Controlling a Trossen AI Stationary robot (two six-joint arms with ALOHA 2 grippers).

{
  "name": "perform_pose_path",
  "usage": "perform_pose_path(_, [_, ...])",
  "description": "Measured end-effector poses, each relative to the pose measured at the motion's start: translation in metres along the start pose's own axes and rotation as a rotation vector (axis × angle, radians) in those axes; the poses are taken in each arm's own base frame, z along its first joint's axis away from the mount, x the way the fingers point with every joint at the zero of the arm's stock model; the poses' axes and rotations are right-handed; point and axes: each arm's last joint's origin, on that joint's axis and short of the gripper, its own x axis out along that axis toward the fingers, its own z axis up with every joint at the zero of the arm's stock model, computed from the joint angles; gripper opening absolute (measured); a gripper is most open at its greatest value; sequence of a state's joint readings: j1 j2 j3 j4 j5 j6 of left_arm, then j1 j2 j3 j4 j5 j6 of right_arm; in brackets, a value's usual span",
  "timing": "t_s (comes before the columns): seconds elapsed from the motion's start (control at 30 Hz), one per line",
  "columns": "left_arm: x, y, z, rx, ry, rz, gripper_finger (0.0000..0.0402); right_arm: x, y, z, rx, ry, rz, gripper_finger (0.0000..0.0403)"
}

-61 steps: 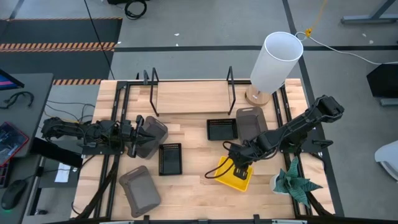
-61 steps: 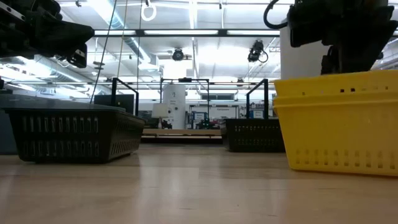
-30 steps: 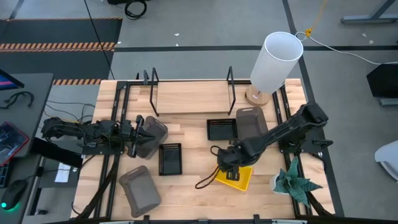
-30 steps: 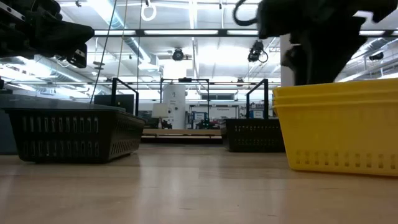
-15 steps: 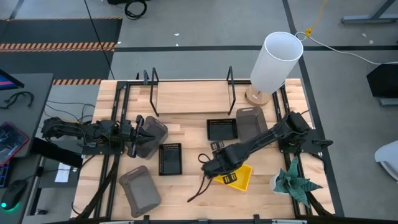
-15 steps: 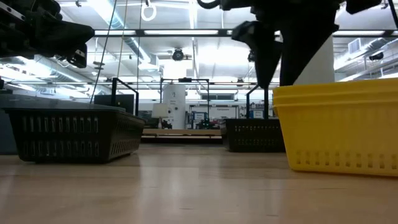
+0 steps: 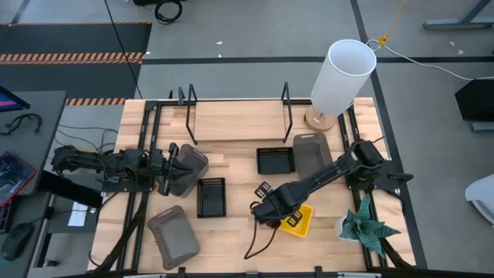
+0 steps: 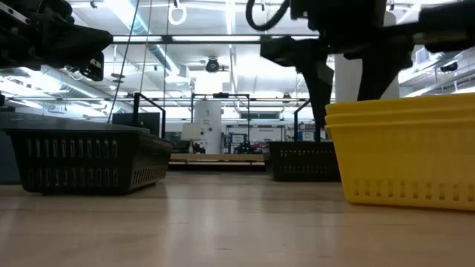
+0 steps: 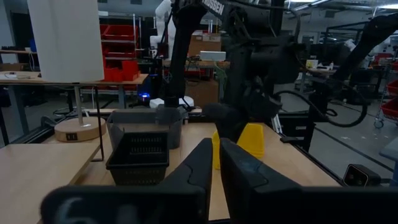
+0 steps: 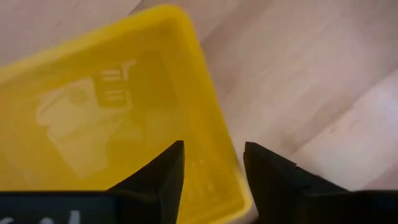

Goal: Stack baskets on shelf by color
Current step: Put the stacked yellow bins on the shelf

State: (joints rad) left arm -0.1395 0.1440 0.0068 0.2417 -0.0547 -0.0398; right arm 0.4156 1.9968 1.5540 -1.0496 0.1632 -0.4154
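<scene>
Right gripper (image 10: pixel 211 165) hovers fingers apart straddling the yellow baskets' (image 7: pixel 297 218) left wall; I judge I must descend and clamp.

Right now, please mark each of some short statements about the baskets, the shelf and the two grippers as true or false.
1. The shelf holds three baskets. False: its board is bare.
2. The right gripper is open over a wall of the yellow basket. True.
3. The left gripper is at a black basket. False: it is at a gray basket.
4. A white lamp stands at the table's far right corner. True.
</scene>
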Motion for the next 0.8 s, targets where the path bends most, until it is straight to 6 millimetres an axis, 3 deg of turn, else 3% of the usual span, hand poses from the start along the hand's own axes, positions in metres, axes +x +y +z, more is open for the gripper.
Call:
perform_pose_path(0.17, [0.0,0.0,0.0,0.0,0.0,0.0,0.0036,0.013,-0.001,-0.003,0.044,-0.017,0.013,0.0127])
perform_pose_path(0.47, [0.0,0.0,0.0,0.0,0.0,-0.001,0.003,0.017,-0.013,-0.013,0.394,0.003,0.053,0.0025])
perform_pose_path(0.6, [0.0,0.0,0.0,0.0,0.0,0.0,0.0036,0.019,-0.023,-0.019,0.619,-0.005,0.151,0.0022])
perform_pose_path(0.8, [0.0,0.0,0.0,0.0,0.0,0.0,0.0037,0.023,-0.039,-0.028,0.906,0.015,0.194,0.006])
